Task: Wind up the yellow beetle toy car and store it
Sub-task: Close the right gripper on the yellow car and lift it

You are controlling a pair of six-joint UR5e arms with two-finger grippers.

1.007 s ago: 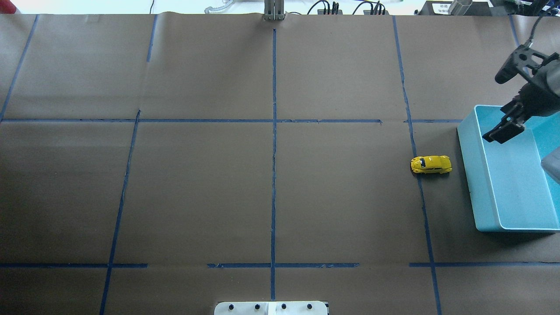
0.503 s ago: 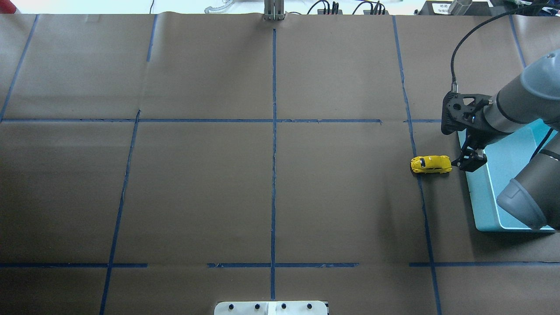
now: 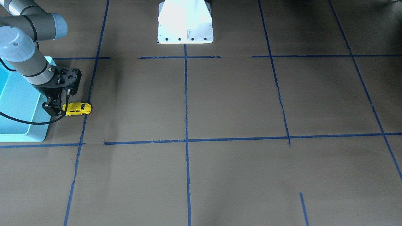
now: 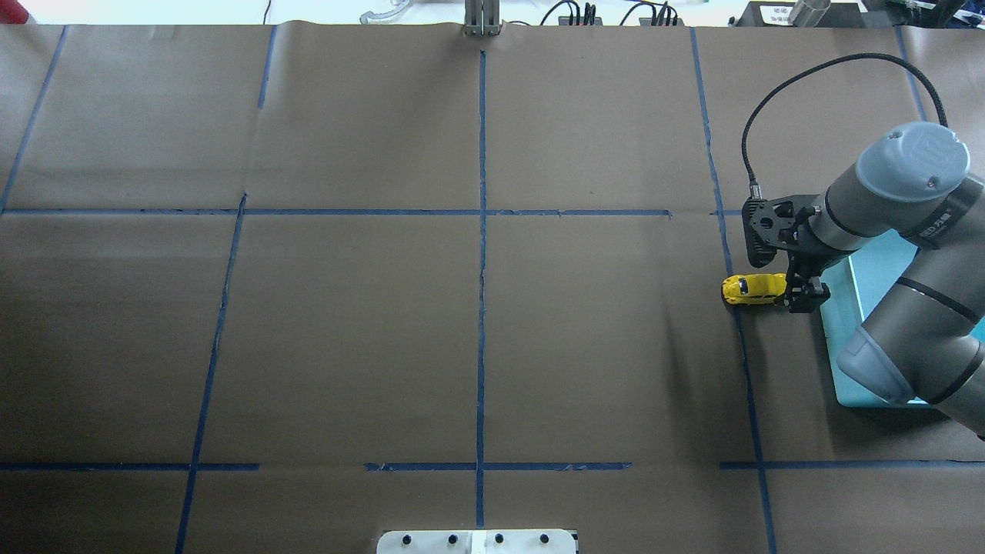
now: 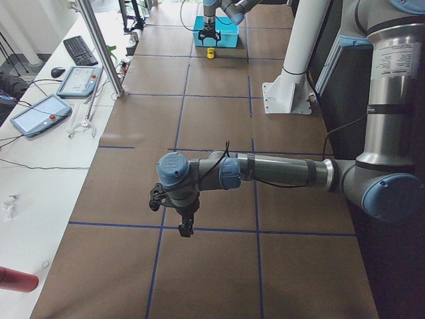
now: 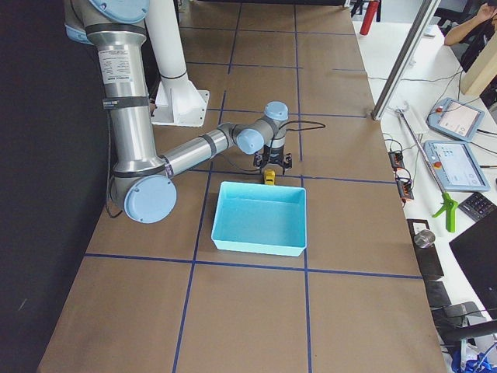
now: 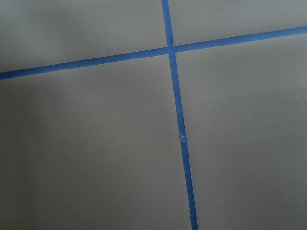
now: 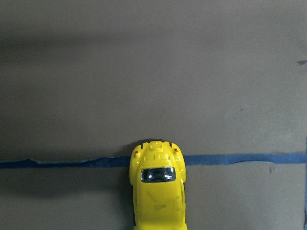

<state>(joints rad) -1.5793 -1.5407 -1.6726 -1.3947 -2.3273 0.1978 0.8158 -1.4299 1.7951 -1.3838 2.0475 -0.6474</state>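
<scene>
The yellow beetle toy car point(image 4: 751, 288) stands on the brown paper just left of the teal bin point(image 4: 840, 338). It also shows in the front view point(image 3: 78, 108) and in the right wrist view point(image 8: 157, 196), lying across a blue tape line. My right gripper point(image 4: 800, 285) is low over the car's end nearest the bin, with its fingers apart on either side and looking open. It also shows in the front view point(image 3: 54, 107). My left gripper point(image 5: 183, 222) shows only in the exterior left view, hanging over bare paper; I cannot tell whether it is open or shut.
The teal bin point(image 3: 19, 135) has nothing showing in it and sits at the table's right end, partly under my right arm. Blue tape lines point(image 4: 482, 269) grid the brown paper. The white robot base plate point(image 3: 185, 22) is at the near edge.
My right arm has swung from above the bin to the left and come down over the car's bin-side end. The car has not moved.
</scene>
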